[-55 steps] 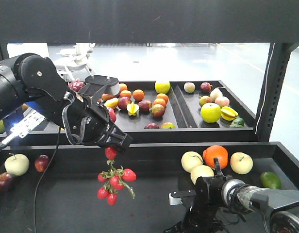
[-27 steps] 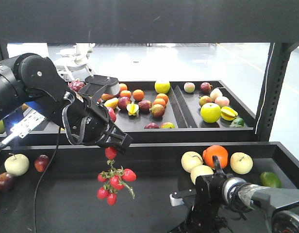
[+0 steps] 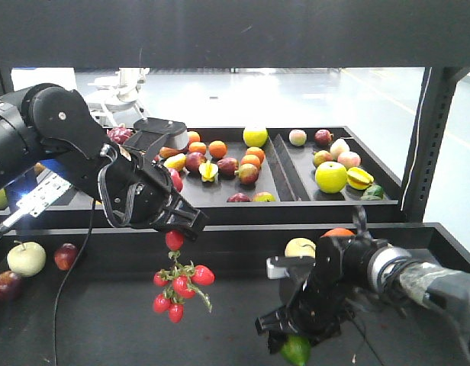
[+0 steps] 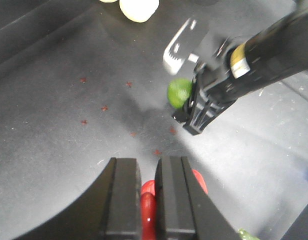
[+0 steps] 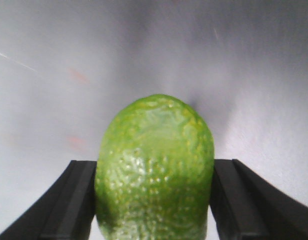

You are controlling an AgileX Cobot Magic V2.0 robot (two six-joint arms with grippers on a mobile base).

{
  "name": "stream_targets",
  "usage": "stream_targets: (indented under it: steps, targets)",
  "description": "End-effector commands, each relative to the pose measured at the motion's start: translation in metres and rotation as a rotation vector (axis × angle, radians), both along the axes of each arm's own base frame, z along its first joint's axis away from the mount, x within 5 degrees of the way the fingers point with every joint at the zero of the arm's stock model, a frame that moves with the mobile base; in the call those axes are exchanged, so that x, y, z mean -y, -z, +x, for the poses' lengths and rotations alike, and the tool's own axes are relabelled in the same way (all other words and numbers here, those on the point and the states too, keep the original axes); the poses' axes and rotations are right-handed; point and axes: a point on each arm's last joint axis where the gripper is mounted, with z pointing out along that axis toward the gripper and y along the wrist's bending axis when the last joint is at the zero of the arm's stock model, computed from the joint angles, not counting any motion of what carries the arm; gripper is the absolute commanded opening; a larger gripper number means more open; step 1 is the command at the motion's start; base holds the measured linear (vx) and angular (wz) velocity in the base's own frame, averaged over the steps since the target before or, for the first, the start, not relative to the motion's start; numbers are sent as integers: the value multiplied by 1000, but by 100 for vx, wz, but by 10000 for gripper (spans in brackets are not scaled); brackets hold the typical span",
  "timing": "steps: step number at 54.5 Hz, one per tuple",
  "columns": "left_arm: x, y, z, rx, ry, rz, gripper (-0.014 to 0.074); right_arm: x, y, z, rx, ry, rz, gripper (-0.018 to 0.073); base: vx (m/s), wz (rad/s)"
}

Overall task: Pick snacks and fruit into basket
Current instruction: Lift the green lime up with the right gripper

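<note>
We list the left gripper [image 3: 176, 226], arm angled down at centre-left, clamped on the red fruit bunch [image 3: 178, 287], which dangles over the black tray [image 3: 105, 324]. The right gripper [image 3: 294, 338], wrist bent down at lower centre, pinches the green oval fruit [image 5: 154, 170].

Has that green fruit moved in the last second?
Yes. The green fruit came up into view from below and now sits in the right gripper.

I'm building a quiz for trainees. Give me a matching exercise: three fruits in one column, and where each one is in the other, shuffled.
1. bunch of red fruits
2. green oval fruit
3. pale apple

A. between the right gripper jaws
B. on the lower shelf, left end
C. hanging from the left gripper

Pairs: 1-C, 2-A, 3-B
</note>
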Motion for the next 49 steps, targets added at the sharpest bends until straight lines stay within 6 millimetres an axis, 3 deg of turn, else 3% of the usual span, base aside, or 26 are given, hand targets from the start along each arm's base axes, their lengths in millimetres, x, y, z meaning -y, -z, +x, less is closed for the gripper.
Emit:
stream_targets:
  steps: [1,16,37,49]
  targets:
    - [-4,-35,-12,113,-15,-81,-6,1,-57,0,150,12,57,-11,0,0]
    - [-4,-35,-12,113,-15,-81,-6,6,-98,-15,237,19,84,-11,0,0]
    - [-4,-35,-12,113,-15,-81,-6,23,-123,-65,382,58,115,-11,0,0]
    - [-4,-35,-12,113,-15,-81,-6,31,-164,-91,502,65,154,-9,0,0]
